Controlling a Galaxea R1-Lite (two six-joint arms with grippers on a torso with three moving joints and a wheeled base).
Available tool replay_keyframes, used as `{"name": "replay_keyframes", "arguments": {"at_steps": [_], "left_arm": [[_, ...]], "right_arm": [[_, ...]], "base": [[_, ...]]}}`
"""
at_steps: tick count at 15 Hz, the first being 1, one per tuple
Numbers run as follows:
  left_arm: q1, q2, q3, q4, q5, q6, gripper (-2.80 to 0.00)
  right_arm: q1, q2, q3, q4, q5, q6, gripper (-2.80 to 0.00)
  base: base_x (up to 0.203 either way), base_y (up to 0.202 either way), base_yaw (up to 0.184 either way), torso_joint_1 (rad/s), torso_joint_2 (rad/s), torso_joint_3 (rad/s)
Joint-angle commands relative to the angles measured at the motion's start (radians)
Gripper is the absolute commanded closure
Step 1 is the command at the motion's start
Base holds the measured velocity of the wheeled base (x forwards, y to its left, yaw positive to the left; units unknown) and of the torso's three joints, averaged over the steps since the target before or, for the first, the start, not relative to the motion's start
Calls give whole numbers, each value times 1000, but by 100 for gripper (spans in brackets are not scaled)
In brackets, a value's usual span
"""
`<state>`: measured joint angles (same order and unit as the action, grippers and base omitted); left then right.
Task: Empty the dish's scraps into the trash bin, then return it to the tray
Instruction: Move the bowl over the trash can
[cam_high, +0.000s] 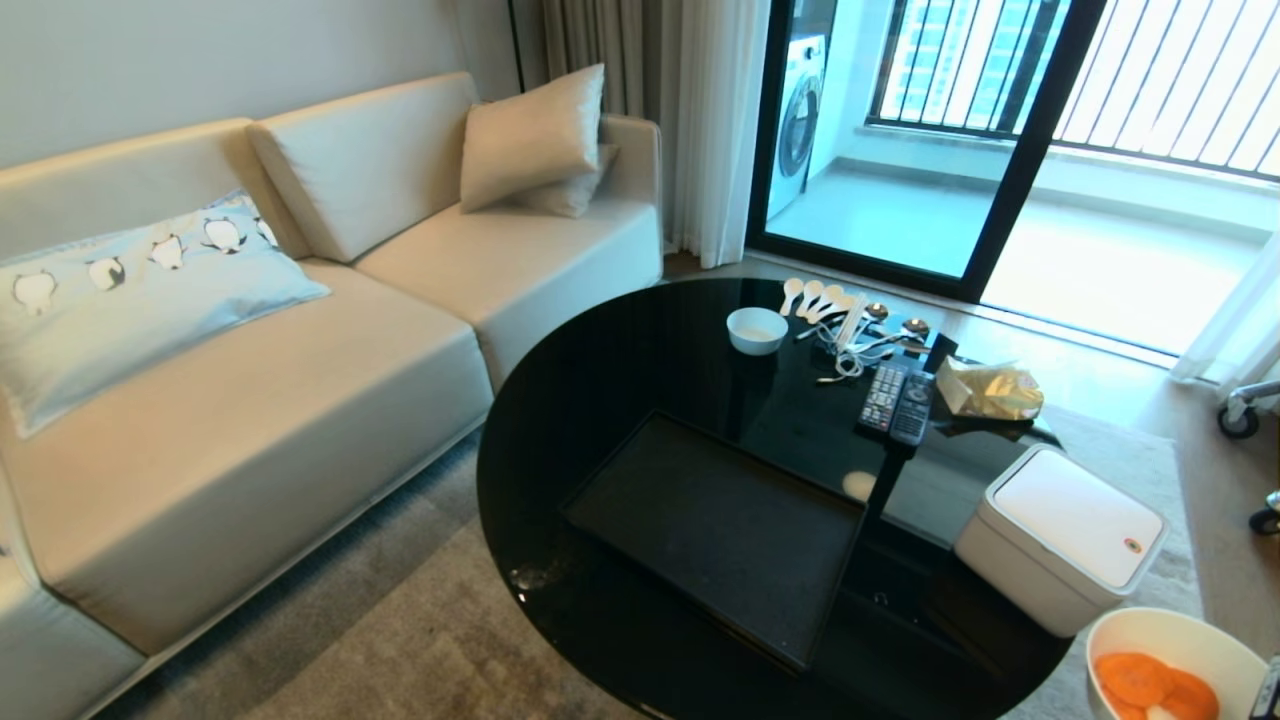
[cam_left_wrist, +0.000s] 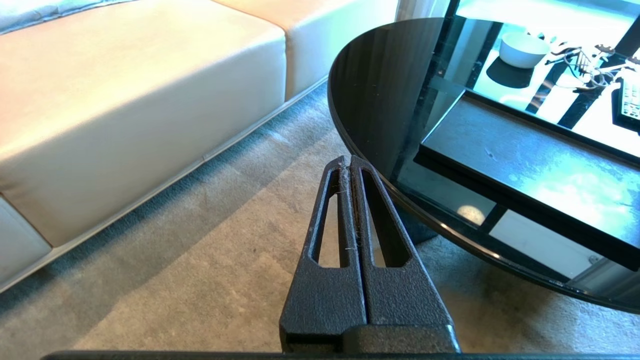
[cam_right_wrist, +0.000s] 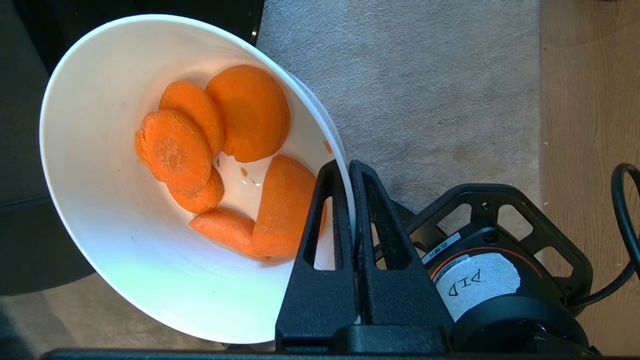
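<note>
Dish (cam_high: 1175, 660) is showing at the near right corner of the head view, off the counter (cam_high: 620, 400) and over the carpet, with scraps (cam_high: 1150, 685) lying in it. The tray (cam_high: 720, 530) is sitting bare on the counter, to the dish's left. No metal trash bin is appearing in this view; only a white boxy container (cam_high: 1060, 535) is standing just beyond the dish.

Left wrist view: the left end effector (cam_left_wrist: 351, 165) is hanging over the carpet beside the counter, fingers pressed together on nothing.

Right wrist view: the right end effector (cam_right_wrist: 348, 170) is pinching the dish's rim, one finger inside the wall and one outside. The dish is about upright, its mouth facing up; being round, it has no long axis. The right arm is evidently the working one.
</note>
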<state>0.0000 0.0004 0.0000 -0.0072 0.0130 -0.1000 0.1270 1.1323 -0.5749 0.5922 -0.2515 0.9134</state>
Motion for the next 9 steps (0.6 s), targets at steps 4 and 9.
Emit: {"name": "replay_keyframes", "arguments": {"at_steps": [4, 9], "left_arm": [[0, 0, 0, 0, 1, -1, 0], [0, 0, 0, 0, 1, -1, 0]], "right_arm": [[2, 26, -13, -5, 0, 1, 0], [2, 56, -13, -17, 3, 2, 0]], "base": [[0, 0, 0, 0, 0, 0], [0, 0, 0, 0, 0, 0]]}}
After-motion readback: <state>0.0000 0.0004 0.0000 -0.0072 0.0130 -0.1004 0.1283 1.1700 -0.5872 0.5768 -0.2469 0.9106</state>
